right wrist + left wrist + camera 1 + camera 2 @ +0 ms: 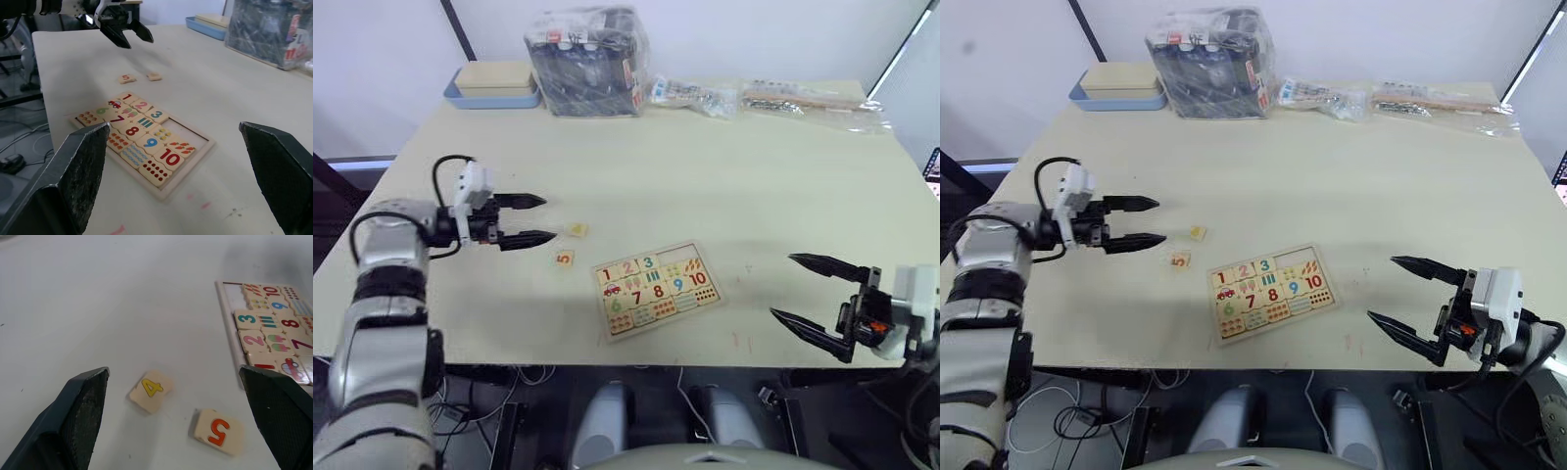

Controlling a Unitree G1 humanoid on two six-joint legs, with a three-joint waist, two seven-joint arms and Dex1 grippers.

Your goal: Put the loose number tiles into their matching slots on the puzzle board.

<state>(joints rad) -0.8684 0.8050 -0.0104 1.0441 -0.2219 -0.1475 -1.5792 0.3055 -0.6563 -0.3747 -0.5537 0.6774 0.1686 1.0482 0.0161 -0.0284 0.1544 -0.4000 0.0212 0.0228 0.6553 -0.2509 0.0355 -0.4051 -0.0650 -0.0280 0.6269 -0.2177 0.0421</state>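
Observation:
The puzzle board [656, 289] lies near the table's front edge, with tiles 1, 2 and 3 seated in its top row. The two slots [183, 131] after the 3 are bare wood. Two loose number tiles rest on the table left of the board: the yellow 4 [151, 390] and the orange 5 [219, 431]. My left gripper [536, 219] hovers open just left of these tiles, holding nothing. My right gripper [808, 288] is open and empty to the right of the board, by the front edge.
A blue-edged tray with a wooden box [494, 83] sits at the back left. Beside it stands a plastic-wrapped dark bundle [587, 59], and clear bags of small parts [769, 98] lie along the back edge.

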